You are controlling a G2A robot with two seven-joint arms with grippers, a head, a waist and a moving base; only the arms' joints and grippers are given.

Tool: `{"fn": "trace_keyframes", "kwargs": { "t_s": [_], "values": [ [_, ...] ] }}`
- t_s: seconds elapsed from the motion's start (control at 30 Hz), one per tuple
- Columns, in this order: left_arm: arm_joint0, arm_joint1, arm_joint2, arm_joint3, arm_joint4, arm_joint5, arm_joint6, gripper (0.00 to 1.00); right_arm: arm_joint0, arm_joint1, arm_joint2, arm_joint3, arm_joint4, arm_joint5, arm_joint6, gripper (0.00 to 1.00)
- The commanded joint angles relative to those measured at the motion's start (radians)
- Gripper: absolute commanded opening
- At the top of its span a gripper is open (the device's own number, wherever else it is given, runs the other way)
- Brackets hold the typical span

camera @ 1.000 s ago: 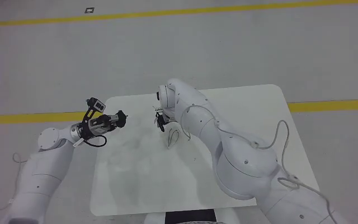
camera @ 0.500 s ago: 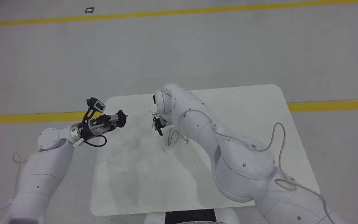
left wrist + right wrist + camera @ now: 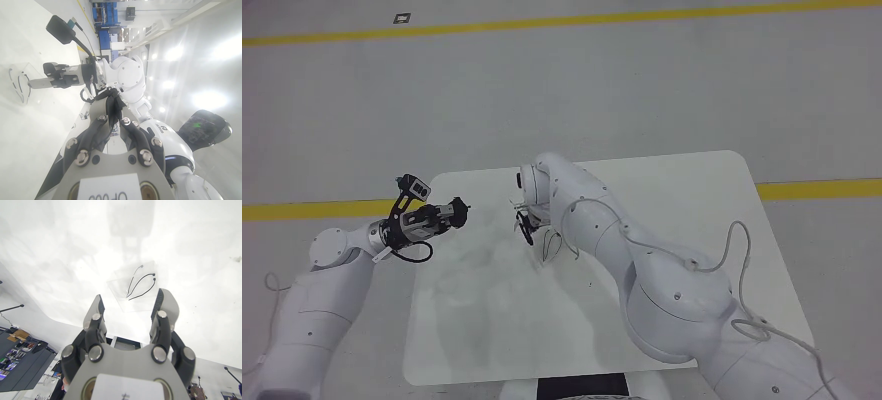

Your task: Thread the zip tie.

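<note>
Seen from the right wrist, the right gripper (image 3: 129,294) hangs with its fingers spread wide above three thin black plastic zip ties (image 3: 139,281) in a clear square tray (image 3: 118,289). Seen from the left wrist, the left gripper (image 3: 113,102), pads pressed together, faces that tray side-on. Under the tray is a white table (image 3: 712,190), and beyond it a grey floor (image 3: 692,90) with yellow lines (image 3: 542,22).
</note>
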Motion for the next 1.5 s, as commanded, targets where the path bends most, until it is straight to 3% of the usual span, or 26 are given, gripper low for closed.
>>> {"fn": "trace_keyframes", "kwargs": {
  "t_s": [0.0,0.63,1.2,1.47],
  "values": [
    [0.0,0.0,0.0,0.0,0.0,0.0,0.0,0.0,-0.003,0.0,0.0,-0.001,-0.002,0.0,0.004,0.0],
    [0.0,0.0,0.0,0.0,0.0,0.0,0.0,0.0,-0.054,0.0,0.0,0.011,-0.022,0.0,0.001,0.0],
    [0.0,0.0,0.0,0.0,0.0,0.0,0.0,0.0,-0.079,0.0,0.0,-0.031,-0.056,0.0,-0.019,0.0],
    [0.0,0.0,0.0,0.0,0.0,0.0,0.0,0.0,-0.095,0.0,0.0,-0.032,-0.029,0.0,-0.093,0.0]
  ]
}}
